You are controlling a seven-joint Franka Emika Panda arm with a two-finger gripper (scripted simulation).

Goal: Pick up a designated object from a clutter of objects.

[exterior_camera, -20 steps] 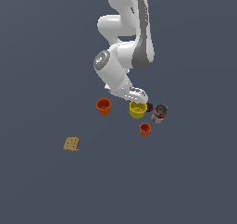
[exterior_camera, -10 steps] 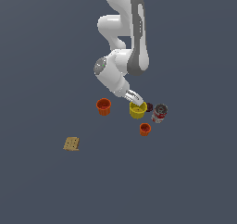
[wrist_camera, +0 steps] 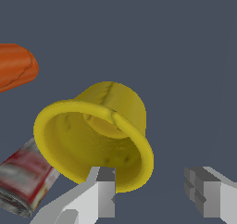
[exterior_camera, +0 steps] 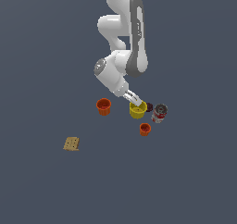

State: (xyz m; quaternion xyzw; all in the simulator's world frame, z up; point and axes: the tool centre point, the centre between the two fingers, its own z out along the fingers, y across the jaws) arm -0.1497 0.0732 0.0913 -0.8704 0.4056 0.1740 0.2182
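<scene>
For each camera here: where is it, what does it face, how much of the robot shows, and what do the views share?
Exterior view: off the arm, raised, facing most of the arm and the gripper at the yellow cup.
Wrist view: on the wrist, looking past open fingers into the cup's mouth.
Shared: yellow cup, tin can, gripper.

Flat dark grey-blue floor (exterior_camera: 41, 190), no edges seen. Resting on it: yellow cup (exterior_camera: 138, 109) approx. centre; orange-red cup (exterior_camera: 103, 106) at its 9 o'clock; smaller orange cup (exterior_camera: 145, 129) at 5; tin can (exterior_camera: 159, 113) at 3, w/ purple ball (exterior_camera: 149, 107) between; cracker (exterior_camera: 71, 144) well apart at 8.
</scene>
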